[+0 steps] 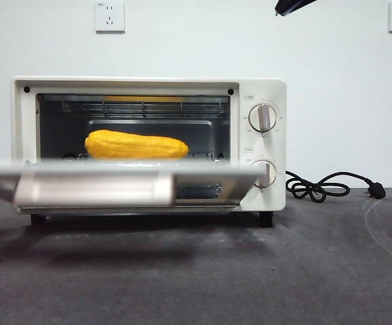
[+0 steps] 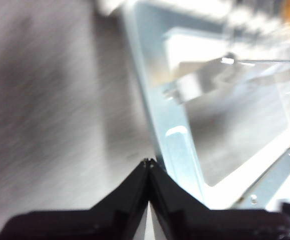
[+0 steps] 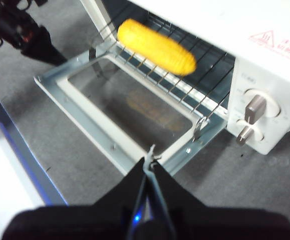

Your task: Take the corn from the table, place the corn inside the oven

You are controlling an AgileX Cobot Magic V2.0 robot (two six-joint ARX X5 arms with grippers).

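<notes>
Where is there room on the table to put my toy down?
The table is bare in front of the oven, right of the open door, up to the black cord. It's crowded left of the door: the left gripper sits at its edge. The corn fills the rack.

1. Surface (image 1: 331, 271): dark grey, slightly rough, with faint scuffs; it spreads beneath my tools.
2. Oven (image 1: 267, 91): cream-white, standing directly on the surface on short dark feet, set toward the rear, its door lowered level above the surface.
3. Power cord (image 1: 317, 186): black, lying coiled on the surface just beside the oven's knob side, its plug (image 1: 377, 191) resting further out.
</notes>
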